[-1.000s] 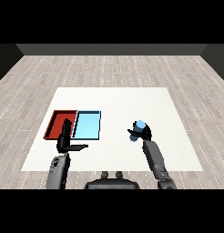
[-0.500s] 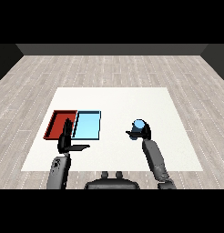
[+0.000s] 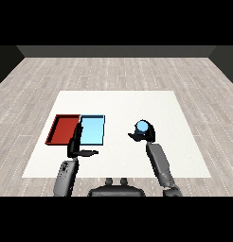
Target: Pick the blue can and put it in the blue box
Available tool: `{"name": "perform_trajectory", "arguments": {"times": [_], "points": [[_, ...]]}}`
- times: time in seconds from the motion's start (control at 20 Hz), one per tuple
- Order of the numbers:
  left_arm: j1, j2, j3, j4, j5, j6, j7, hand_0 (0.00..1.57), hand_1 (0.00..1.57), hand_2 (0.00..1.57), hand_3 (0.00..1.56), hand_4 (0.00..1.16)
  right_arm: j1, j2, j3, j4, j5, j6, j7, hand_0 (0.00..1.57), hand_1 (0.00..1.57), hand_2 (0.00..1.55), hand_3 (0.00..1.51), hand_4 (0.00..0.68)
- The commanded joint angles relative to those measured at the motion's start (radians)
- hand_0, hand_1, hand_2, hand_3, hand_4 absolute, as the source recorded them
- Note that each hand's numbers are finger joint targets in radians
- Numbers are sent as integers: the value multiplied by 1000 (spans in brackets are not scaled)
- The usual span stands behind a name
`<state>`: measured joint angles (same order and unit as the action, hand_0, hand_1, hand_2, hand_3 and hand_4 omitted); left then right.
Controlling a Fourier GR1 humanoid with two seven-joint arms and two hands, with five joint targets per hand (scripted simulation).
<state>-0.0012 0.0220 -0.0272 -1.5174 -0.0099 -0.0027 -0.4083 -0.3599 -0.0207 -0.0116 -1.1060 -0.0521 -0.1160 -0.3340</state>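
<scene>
Curling its fingers round the blue can [image 3: 141, 126], the right hand [image 3: 146, 136] holds it right of the blue tray [image 3: 92, 131], while the left hand [image 3: 76, 146] moves right with fingers straight.

One blue can [image 3: 142, 126], one red tray [image 3: 63, 129], one light blue tray [image 3: 92, 130], one white table [image 3: 118, 106], two hands.

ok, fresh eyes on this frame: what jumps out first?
The blue can at centre-right of the white table, with the right hand curled round it. Next, the red tray and light blue tray side by side at left, the left hand open just before them.
</scene>
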Motion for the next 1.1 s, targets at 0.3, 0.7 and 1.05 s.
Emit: {"name": "perform_trajectory", "arguments": {"times": [0.3,0.7,1.05], "points": [[38,-22,-109,-101,-7,56,94,0,0,0,0,0,-2,20,65,-125,11,-21,57,1448,1448,1471,1353,539],[-87,-22,-155,9,53,92,94,0,0,0,0,0,-85,17,84,-137,6,-39,129,1450,1450,1462,1358,567],[-171,-22,-293,78,97,196,83,0,0,0,0,0,-62,21,139,-185,6,-86,115,1450,1450,1469,1383,550]]}}
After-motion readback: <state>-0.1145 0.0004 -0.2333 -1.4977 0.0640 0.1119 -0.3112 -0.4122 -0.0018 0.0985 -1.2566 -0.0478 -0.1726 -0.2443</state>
